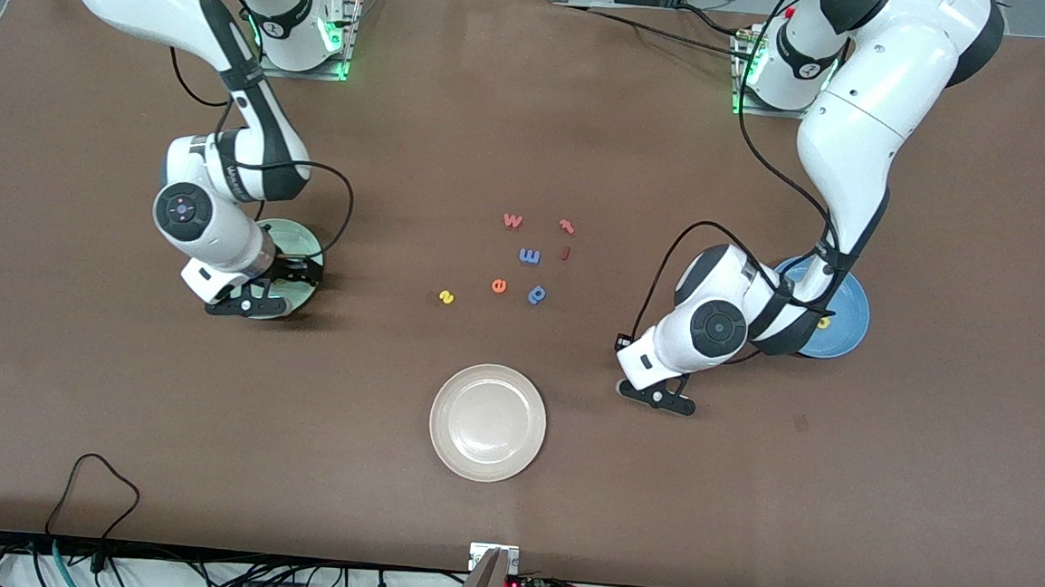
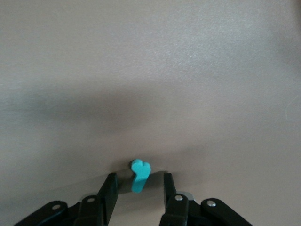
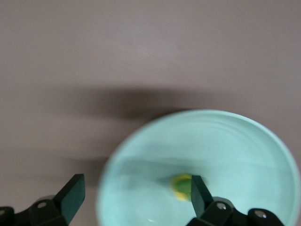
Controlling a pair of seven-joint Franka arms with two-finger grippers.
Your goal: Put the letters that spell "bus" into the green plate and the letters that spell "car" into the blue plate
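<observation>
A teal r [image 2: 140, 175] lies flat on the brown table between the fingers of my left gripper [image 2: 139, 179], which is open with a gap on each side of the letter. That gripper [image 1: 657, 398] is low at the table, nearer the front camera than the blue plate [image 1: 850, 304]. A yellow letter [image 1: 824, 323] rests on that plate. My right gripper [image 1: 282, 286] hangs wide open over the green plate [image 1: 304, 240] with nothing held. On that plate [image 3: 225, 141] lies a blurred yellow-and-green letter shape [image 3: 182, 187] beside one finger. A yellow s [image 1: 446, 297] lies mid-table.
Loose letters lie mid-table: a red w [image 1: 512, 221], two more red letters [image 1: 566, 227], a blue m [image 1: 529, 256], an orange e [image 1: 498, 285] and a blue p [image 1: 536, 294]. A cream-white plate [image 1: 487, 423] sits nearer the front camera.
</observation>
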